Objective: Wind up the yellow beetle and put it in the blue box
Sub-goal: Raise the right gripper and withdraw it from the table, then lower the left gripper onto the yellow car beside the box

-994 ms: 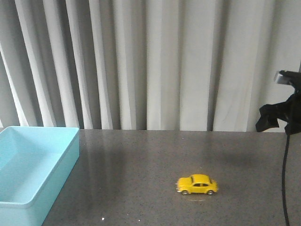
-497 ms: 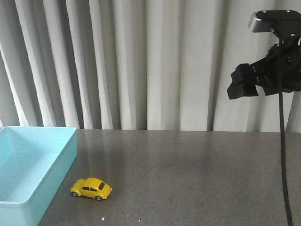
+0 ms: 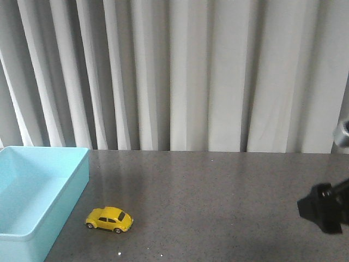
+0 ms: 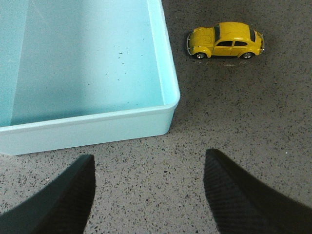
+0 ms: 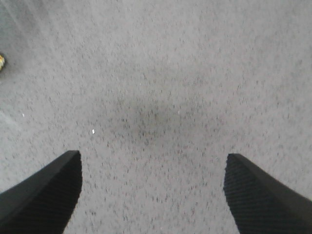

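The yellow beetle (image 3: pixel 109 219) sits on the grey table (image 3: pixel 218 196) near the front-left, just beside the blue box (image 3: pixel 32 218) at the left edge, not touching it. Left pincer (image 4: pixel 148 195) and right pincer (image 5: pixel 151 195) both gape wide, holding nothing.

Beetle toy car (image 3: pixel 109 219): on the surface (image 3: pixel 218 185), just right of the box (image 3: pixel 38 202), outside it. Right claw (image 3: pixel 326 210): far right, well apart.

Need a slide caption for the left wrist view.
Open left gripper hovers over the table, yellow beetle sitting just outside the empty blue box.
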`<state>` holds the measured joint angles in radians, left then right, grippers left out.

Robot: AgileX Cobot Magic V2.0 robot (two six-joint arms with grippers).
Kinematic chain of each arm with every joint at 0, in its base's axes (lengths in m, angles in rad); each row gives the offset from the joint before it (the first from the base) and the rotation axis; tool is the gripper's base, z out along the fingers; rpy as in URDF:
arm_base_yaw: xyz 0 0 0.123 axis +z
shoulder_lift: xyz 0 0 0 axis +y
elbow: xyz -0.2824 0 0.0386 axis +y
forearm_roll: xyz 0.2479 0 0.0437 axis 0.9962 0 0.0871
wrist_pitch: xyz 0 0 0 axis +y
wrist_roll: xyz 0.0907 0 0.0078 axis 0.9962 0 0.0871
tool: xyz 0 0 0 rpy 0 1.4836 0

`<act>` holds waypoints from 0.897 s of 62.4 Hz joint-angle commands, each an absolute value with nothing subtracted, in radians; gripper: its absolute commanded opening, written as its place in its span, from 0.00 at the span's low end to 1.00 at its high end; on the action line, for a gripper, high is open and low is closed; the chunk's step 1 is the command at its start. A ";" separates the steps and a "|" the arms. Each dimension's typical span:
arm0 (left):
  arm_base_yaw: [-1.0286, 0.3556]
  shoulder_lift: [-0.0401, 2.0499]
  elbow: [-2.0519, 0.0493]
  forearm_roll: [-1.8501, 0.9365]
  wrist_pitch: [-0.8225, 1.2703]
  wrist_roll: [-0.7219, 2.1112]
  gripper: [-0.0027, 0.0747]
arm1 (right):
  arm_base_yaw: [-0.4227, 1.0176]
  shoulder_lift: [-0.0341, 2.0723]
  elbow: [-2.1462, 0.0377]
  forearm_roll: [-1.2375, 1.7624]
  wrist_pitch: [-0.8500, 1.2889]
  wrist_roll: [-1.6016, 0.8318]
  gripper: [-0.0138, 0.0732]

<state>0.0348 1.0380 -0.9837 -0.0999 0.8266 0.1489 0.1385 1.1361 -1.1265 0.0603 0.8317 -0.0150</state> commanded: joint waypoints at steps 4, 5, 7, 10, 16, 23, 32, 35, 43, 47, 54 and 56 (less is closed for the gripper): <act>0.038 1.030 -1.017 -0.111 0.773 0.168 0.65 | 0.135 0.978 -0.953 0.056 0.671 -0.010 0.82; 0.038 1.030 -1.017 -0.112 0.773 0.176 0.65 | 0.135 0.959 -0.937 0.056 0.671 -0.010 0.82; 0.037 1.030 -1.017 -0.112 0.773 0.188 0.65 | 0.135 0.935 -0.910 0.056 0.671 -0.010 0.82; 0.033 1.030 -1.017 -0.123 0.770 0.219 0.65 | 0.135 0.900 -0.867 0.055 0.675 -0.014 0.82; 0.004 1.037 -1.017 -0.158 0.768 0.312 0.65 | 0.135 0.830 -0.808 0.046 0.695 -0.015 0.82; -0.064 1.074 -1.017 -0.208 0.744 0.467 0.65 | 0.135 0.760 -0.780 0.026 0.741 -0.018 0.82; -0.152 1.158 -1.022 -0.213 0.650 0.545 0.65 | 0.135 0.697 -0.780 0.014 0.792 -0.018 0.82; -0.175 1.197 -1.038 -0.212 0.631 0.575 0.65 | 0.135 0.686 -0.780 0.011 0.799 -0.018 0.82; -0.217 1.304 -1.123 -0.214 0.629 0.642 0.65 | 0.135 0.662 -0.780 0.011 0.806 -0.017 0.82; -0.228 1.362 -1.182 -0.215 0.647 0.659 0.67 | 0.135 0.660 -0.780 0.011 0.806 -0.017 0.82; -0.234 1.471 -1.300 -0.215 0.702 0.677 0.74 | 0.135 0.660 -0.780 0.011 0.806 -0.017 0.82; -0.234 1.506 -1.338 -0.215 0.721 0.685 0.75 | 0.135 0.660 -0.780 0.011 0.806 -0.017 0.82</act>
<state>-0.2260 1.4618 -1.2288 -0.1949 0.7242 0.6664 0.1385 0.6608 -0.7550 0.0187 0.8614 -0.0126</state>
